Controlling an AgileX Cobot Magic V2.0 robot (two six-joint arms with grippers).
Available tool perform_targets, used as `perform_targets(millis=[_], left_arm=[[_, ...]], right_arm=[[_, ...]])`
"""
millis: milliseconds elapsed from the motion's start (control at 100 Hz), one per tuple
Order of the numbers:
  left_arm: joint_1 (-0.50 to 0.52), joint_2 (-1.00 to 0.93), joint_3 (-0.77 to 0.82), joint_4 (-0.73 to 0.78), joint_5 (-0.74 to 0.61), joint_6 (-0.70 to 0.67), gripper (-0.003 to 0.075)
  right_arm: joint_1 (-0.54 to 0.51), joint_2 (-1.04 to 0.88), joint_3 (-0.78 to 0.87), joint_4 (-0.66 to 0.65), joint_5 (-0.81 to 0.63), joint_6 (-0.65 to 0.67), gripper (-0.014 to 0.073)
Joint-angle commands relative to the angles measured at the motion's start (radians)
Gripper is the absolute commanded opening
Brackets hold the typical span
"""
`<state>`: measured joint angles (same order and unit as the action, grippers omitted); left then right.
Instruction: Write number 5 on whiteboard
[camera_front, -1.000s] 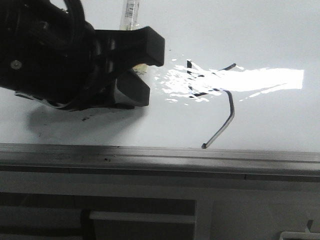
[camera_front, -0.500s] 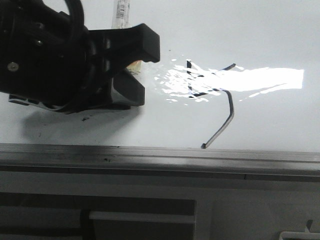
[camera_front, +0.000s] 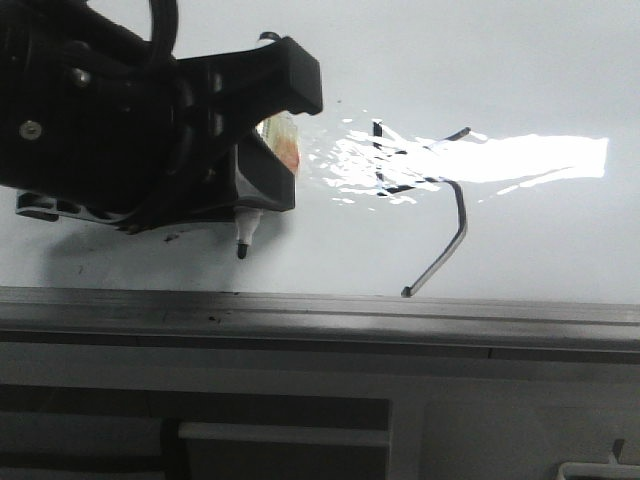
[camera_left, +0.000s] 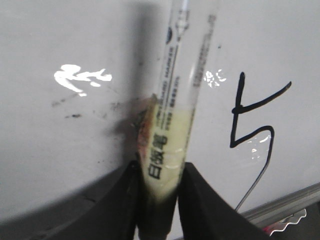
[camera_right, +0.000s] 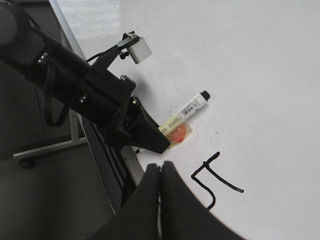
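Observation:
The whiteboard (camera_front: 500, 60) stands upright, glossy with glare. The number 5 (camera_front: 430, 200) is drawn on it in thin black line, its long tail hooking toward the bottom frame. It also shows in the left wrist view (camera_left: 250, 120) and the right wrist view (camera_right: 215, 175). My left gripper (camera_front: 290, 140) is left of the digit, shut on a clear-barrelled marker (camera_left: 172, 115). The marker's dark tip (camera_front: 241, 250) pokes out below the gripper, close to the board. My right gripper (camera_right: 160, 167) is shut and empty, held back from the board.
A grey aluminium frame (camera_front: 320, 310) runs along the board's bottom edge, with shelving below it. Small black smudges (camera_front: 170, 238) lie under the left gripper. A bright glare patch (camera_front: 520, 158) crosses the digit. A wheeled stand foot (camera_right: 25, 157) sits on the floor beside the board.
The left gripper has turned with the marker. The barrel that stuck up behind it has dropped lower, and the dark tip now shows below the gripper. The digit is unchanged.

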<state>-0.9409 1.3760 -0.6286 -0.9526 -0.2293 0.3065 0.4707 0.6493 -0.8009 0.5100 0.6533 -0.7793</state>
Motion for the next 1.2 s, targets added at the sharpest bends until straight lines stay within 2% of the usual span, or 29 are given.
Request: perform_targets(millis=[0,190,260,430,500,610,820,890,980,1030,1080,1190], left_arm=[[0.017,0.006,-0.008,-0.038,-0.081,-0.004,0.0242],[0.017,0.006,-0.008,-0.038,-0.081,-0.004,0.0250],[0.017,0.006,-0.008,-0.038,-0.081,-0.004,0.0282],[0.017,0.001,-0.008,-0.038,-0.090,-0.004,0.0529],[0.017,-0.014,-0.008,-0.033,-0.090,-0.004,0.0587],[0.013,-0.068,-0.008,-0.006,-0.073,-0.002,0.0589],[0.011,-0.322,-0.002,0.095,0.117,0.003,0.0585],[0.011,-0.421,0.017,0.144,0.137,0.005,0.0559],[0.013,-0.537,0.061,0.240,0.144,0.008,0.0466],[0.013,-0.609,0.090,0.299,0.157,0.008,0.0389],[0.013,-0.667,0.118,0.346,0.171,0.008,0.0281],[0.013,-0.766,0.189,0.419,0.182,0.008,0.0043]], right_arm=[[-0.005,-0.002,-0.025,0.030,-0.056,0.004,-0.0062],[-0.005,-0.002,-0.025,0.030,-0.056,0.005,-0.0062],[-0.005,-0.002,-0.025,0.030,-0.056,0.005,-0.0062],[-0.005,-0.002,-0.025,0.030,-0.058,0.005,-0.0062],[-0.005,-0.002,-0.025,0.030,-0.064,0.005,-0.0062],[-0.005,-0.009,-0.025,0.016,-0.071,0.005,-0.0062],[-0.005,-0.143,-0.008,-0.105,-0.074,0.011,-0.0062],[-0.005,-0.213,0.027,-0.168,-0.104,0.047,-0.0062],[-0.005,-0.314,0.096,-0.291,-0.115,0.186,-0.0062],[-0.005,-0.370,0.139,-0.352,-0.115,0.247,-0.0062],[-0.005,-0.428,0.181,-0.389,-0.113,0.271,-0.0062],[-0.005,-0.545,0.256,-0.392,-0.097,0.271,-0.0063]])
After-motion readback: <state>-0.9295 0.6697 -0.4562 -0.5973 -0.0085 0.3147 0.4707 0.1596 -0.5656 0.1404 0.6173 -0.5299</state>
